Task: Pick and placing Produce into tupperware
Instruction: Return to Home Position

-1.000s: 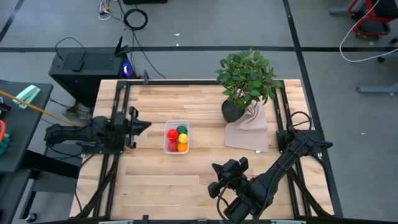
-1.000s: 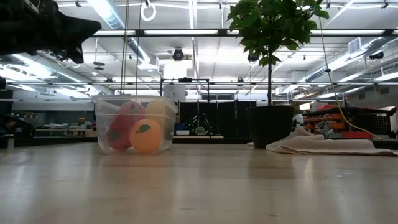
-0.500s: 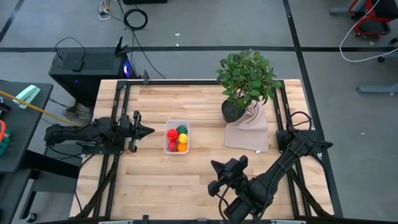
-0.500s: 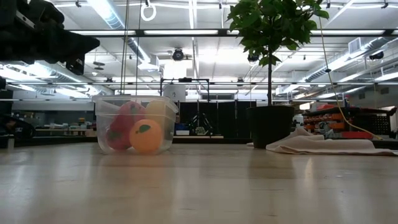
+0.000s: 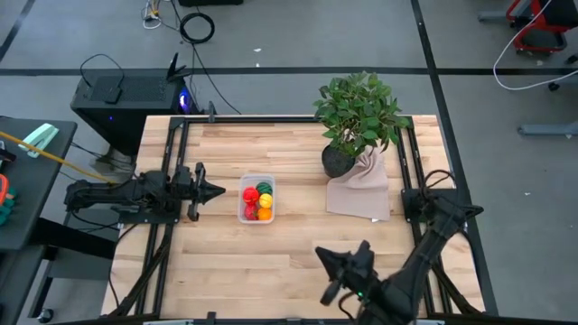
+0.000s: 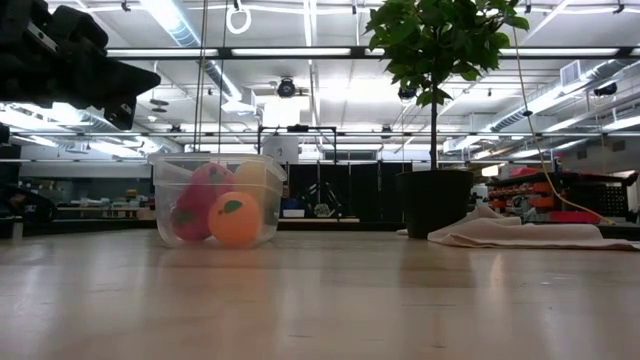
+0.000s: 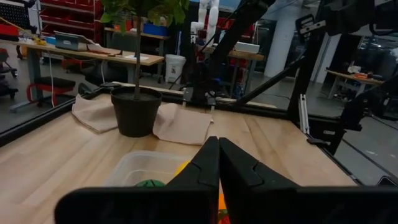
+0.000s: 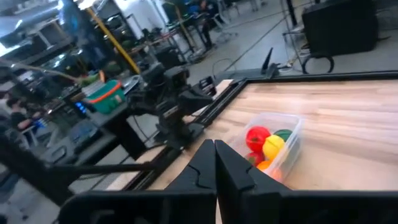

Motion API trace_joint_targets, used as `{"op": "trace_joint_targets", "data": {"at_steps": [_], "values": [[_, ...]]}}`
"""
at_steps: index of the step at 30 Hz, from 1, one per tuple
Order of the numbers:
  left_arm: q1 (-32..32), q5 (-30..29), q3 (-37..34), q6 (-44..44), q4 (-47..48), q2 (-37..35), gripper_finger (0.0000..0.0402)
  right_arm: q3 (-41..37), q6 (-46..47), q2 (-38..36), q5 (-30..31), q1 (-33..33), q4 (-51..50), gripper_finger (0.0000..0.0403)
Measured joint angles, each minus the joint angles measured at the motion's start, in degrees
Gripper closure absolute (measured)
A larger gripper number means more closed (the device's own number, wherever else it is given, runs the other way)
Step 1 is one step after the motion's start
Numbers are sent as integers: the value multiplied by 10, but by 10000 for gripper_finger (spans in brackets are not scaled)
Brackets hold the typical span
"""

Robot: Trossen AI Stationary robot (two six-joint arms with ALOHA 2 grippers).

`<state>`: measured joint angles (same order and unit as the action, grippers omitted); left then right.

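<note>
Facing the tupperware [image 5: 257,179] from nearby, left jaws, like the distant right jaws, are closed empty.

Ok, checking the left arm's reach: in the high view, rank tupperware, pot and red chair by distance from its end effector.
1. Tupperware, mid-table, beside the left end effector.
2. Pot, farther across, toward the back.
3. Red chair, off the table, far corner.
</note>
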<state>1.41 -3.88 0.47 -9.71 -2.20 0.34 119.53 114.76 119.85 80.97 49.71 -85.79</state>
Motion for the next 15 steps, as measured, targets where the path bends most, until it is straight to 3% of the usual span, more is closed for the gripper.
{"op": "trace_joint_targets", "data": {"at_steps": [3, 5, 11, 15], "values": [[0, 0, 0, -1, -1, 0, 391, 7, -64, -9, -12, 2, 20, 403], [0, -1, 0, -2, -1, 0, 388, 10, -169, -24, -39, -8, 74, 403], [0, -2, 0, -1, -3, 0, 370, 10, -665, -56, -201, -89, 368, 403], [0, -2, 0, -1, -3, 0, 366, 10, -891, -58, -315, -151, 515, 403]]}}
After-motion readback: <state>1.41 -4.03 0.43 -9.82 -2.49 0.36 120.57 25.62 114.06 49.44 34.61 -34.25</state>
